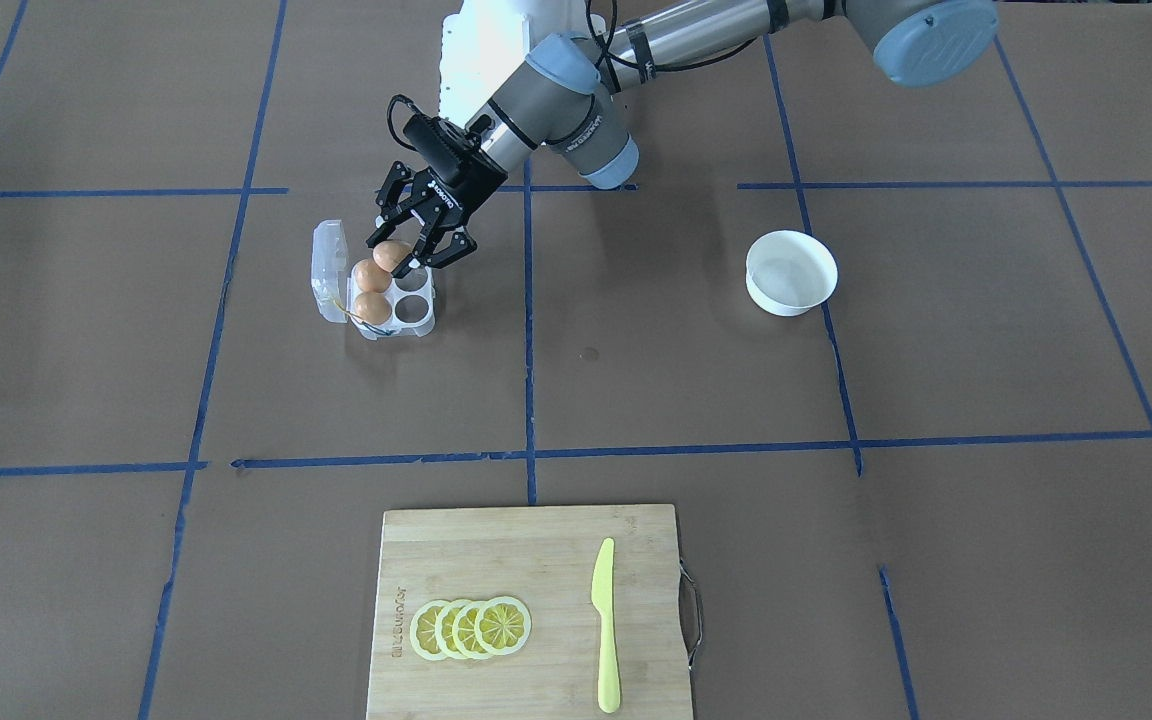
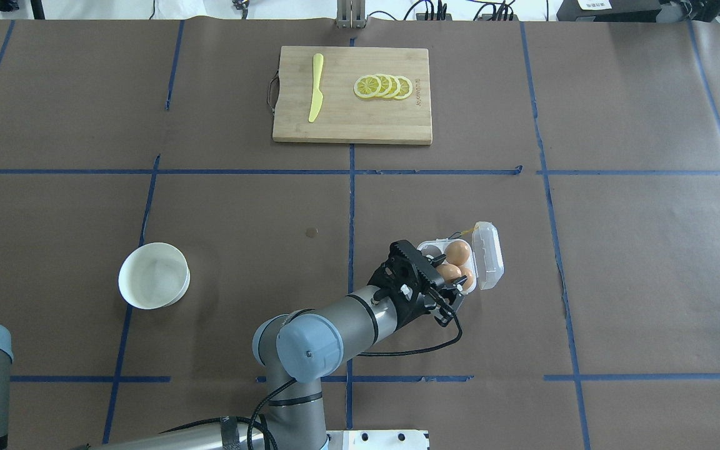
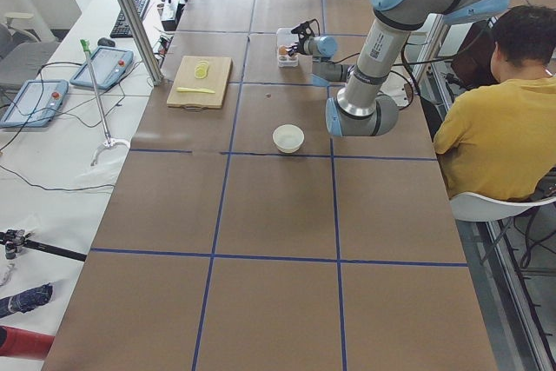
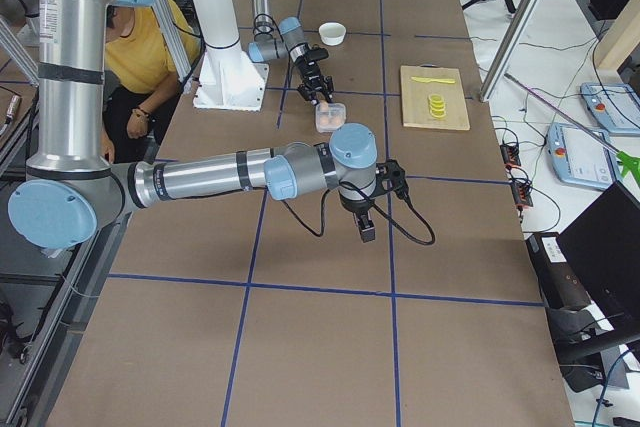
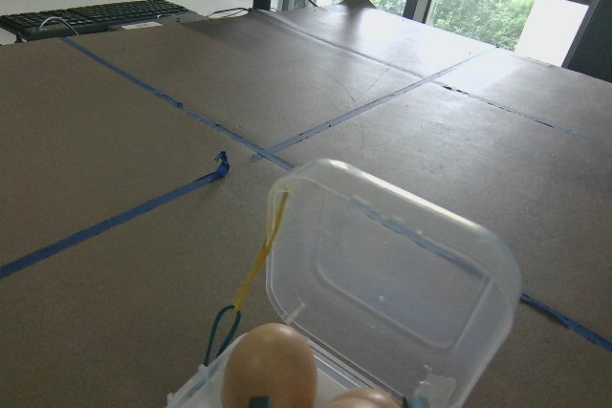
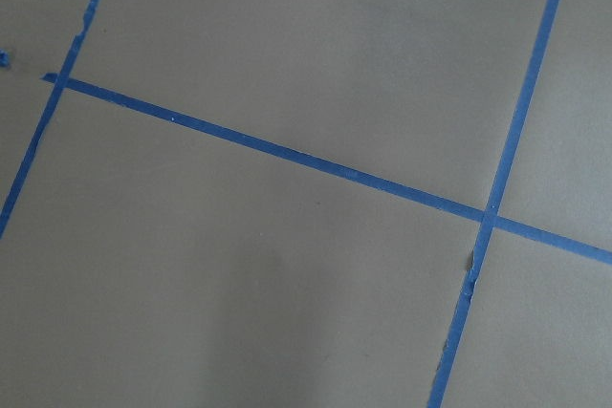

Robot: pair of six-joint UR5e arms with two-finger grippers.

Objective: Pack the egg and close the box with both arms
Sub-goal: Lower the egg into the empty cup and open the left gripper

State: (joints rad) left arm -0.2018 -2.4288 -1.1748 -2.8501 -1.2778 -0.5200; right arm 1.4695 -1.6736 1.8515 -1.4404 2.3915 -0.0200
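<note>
Egg (image 1: 389,254) sits clamped in left pincer (image 1: 404,259) over open box (image 1: 408,312); right pincer (image 4: 367,231) is wide open.

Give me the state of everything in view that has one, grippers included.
Left gripper: shut on egg, over the box.
Box: lid open, two packed eggs, two cells unfilled.
Right gripper: pointing down at table, wide open.
Bowl: upright, empty.
Lemon slices: fanned on board.
Knife: flat on board.
</note>
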